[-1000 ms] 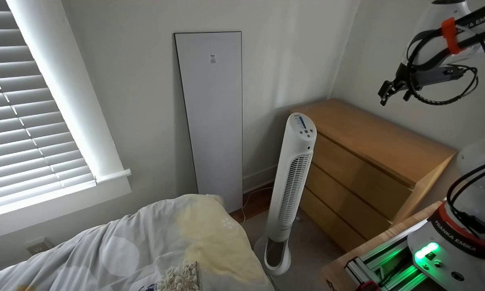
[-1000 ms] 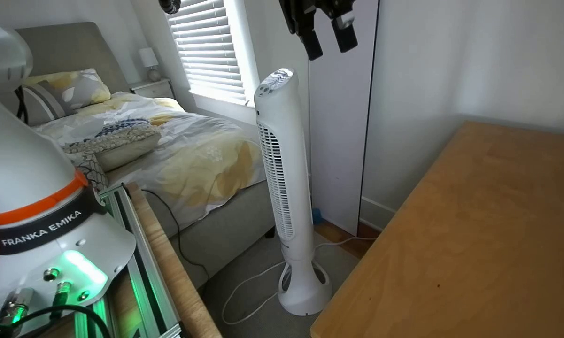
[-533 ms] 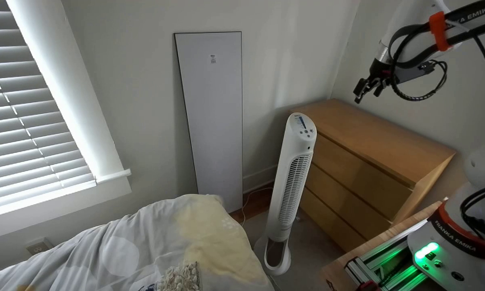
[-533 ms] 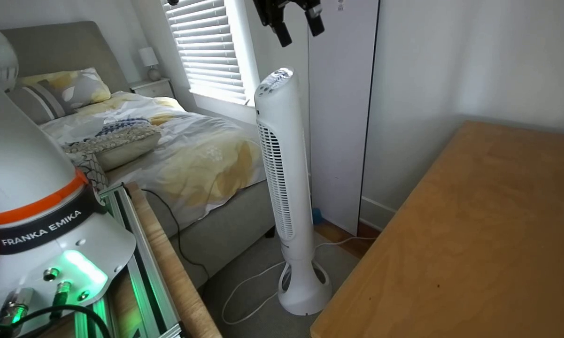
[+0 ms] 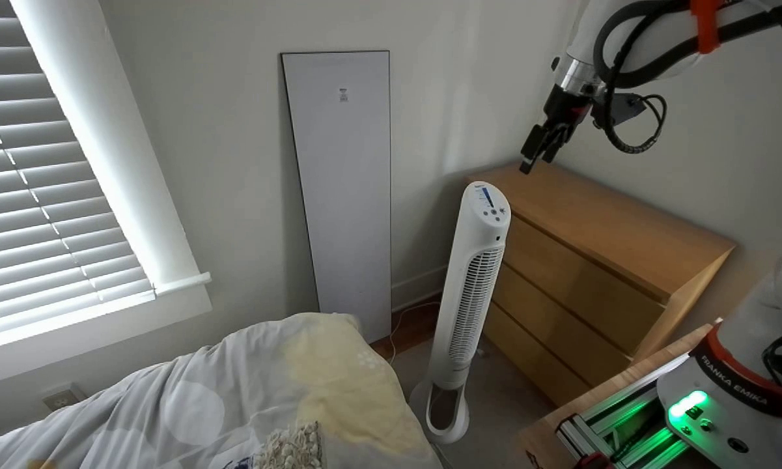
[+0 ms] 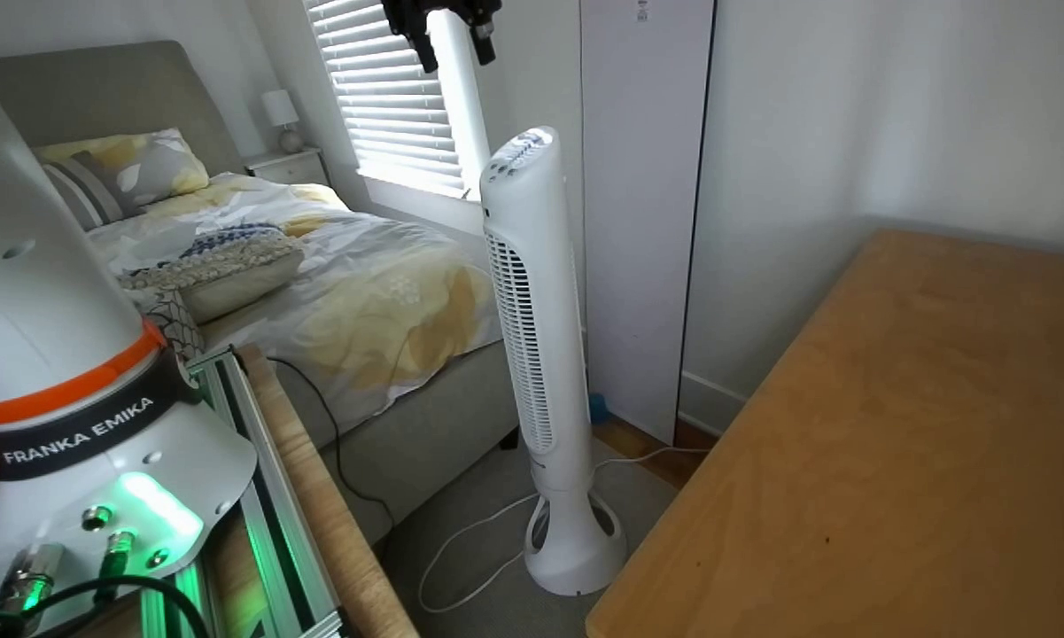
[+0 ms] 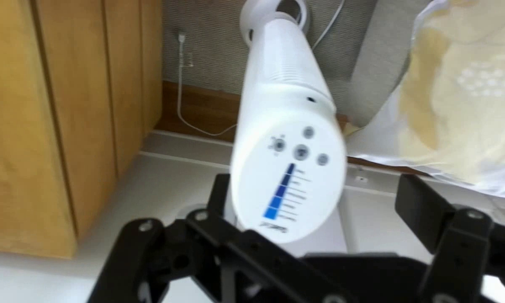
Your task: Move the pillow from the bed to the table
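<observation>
Wrist view: your fingers (image 7: 424,212) spread, empty. Both exterior views: knit-faced pillow (image 6: 226,258) well apart, on bed (image 6: 381,301), off drawer-front edge of counter (image 5: 612,215).

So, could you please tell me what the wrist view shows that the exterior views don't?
Only the wrist view shows the top of the tower fan framed in the gap of the open gripper. Only the exterior views show the pillow, the window blinds and the robot's base. All share the gripper, the fan, the wooden chest of drawers and part of the bed.
</observation>
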### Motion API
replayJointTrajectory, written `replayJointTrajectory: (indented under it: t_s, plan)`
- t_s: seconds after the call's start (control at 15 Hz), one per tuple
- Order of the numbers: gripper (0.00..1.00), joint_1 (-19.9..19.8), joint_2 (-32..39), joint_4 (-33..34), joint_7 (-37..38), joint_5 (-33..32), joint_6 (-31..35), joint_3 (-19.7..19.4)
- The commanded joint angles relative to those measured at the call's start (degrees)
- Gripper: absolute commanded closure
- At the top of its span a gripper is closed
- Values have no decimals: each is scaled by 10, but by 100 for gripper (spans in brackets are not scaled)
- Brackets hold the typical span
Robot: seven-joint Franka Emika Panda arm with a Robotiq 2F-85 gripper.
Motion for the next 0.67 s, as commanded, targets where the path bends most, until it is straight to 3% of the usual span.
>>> replayJointTrajectory:
  t_s: [0.0,0.27,0.33,0.6]
  plan:
    - [0,73,28,24,-50,93,-17,10]
    - [0,147,69,50,-106,192,-14,32]
    - [0,113,46,31,-71,155,-4,42]
    - [0,111,52,35,-72,160,-3,47]
